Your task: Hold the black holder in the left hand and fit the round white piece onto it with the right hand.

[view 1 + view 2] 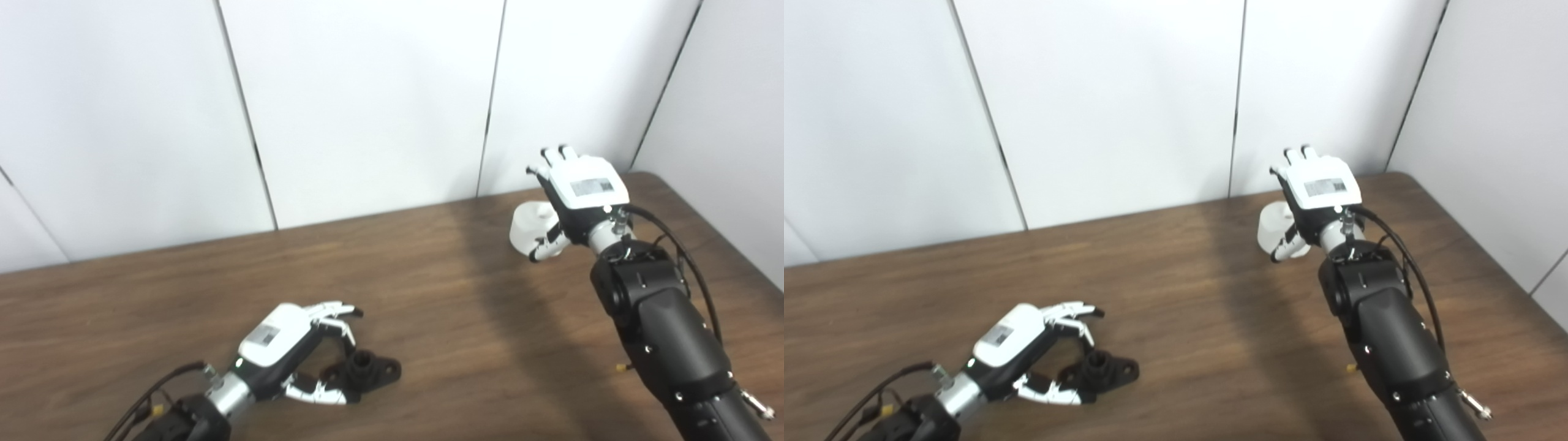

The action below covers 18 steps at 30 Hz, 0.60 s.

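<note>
Left hand (288,352), at 7 o'clock on the wooden table (465,318), is being kept with fingers apart around the black holder (367,369), not clamped on it; a flat flanged piece with a raised round hub is being shown. Right hand (576,196), at 2 o'clock, is being held open beside the round white piece (528,228), a squat, smooth white cylinder.

On the wooden table (429,294), the left hand (288,349) lies near the front left, its fingers curled apart around the black holder (367,370), which rests on the tabletop. Far right, the right hand (576,196) is open beside the round white piece (528,229), which sits beside the wall.
</note>
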### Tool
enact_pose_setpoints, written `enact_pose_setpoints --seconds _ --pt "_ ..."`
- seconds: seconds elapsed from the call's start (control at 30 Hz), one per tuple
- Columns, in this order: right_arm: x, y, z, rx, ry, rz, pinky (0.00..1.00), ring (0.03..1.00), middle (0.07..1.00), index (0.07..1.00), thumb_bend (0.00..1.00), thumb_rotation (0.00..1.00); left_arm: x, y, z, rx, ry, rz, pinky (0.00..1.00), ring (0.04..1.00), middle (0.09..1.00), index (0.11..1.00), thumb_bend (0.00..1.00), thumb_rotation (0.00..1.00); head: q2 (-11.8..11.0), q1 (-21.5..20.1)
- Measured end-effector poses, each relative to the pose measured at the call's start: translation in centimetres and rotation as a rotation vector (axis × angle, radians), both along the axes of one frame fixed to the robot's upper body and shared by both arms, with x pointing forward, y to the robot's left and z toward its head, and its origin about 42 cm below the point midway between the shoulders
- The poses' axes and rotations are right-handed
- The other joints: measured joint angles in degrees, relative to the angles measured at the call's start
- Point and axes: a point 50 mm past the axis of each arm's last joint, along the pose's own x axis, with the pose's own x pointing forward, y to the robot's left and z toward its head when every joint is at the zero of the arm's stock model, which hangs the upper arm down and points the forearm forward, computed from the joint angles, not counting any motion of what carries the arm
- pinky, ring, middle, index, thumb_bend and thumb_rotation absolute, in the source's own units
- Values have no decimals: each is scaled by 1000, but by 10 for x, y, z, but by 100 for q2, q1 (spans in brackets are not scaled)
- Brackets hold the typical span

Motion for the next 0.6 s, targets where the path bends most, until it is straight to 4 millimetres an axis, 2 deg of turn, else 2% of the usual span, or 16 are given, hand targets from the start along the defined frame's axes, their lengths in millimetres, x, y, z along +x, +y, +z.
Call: enact_pose_setpoints --seconds 0.13,0.23,0.4,0.6 --pt "16 -7 2 8 5 -25 932 1000 1000 876 915 299 0 1 -1 -2 0 -5 742 865 850 487 523 59 -9 0" --pt "26 -11 -4 22 32 -38 924 995 997 867 917 307 0 1 -1 -3 1 -5 750 870 852 487 523 58 -9 0" --pt "38 -18 -20 53 96 -64 915 981 981 860 915 306 0 2 -1 -6 4 -3 746 865 850 487 523 57 -9 9" --pt "42 -25 -29 64 117 -77 897 970 970 844 920 304 0 3 -1 -7 2 -3 727 856 844 487 523 57 -9 26"
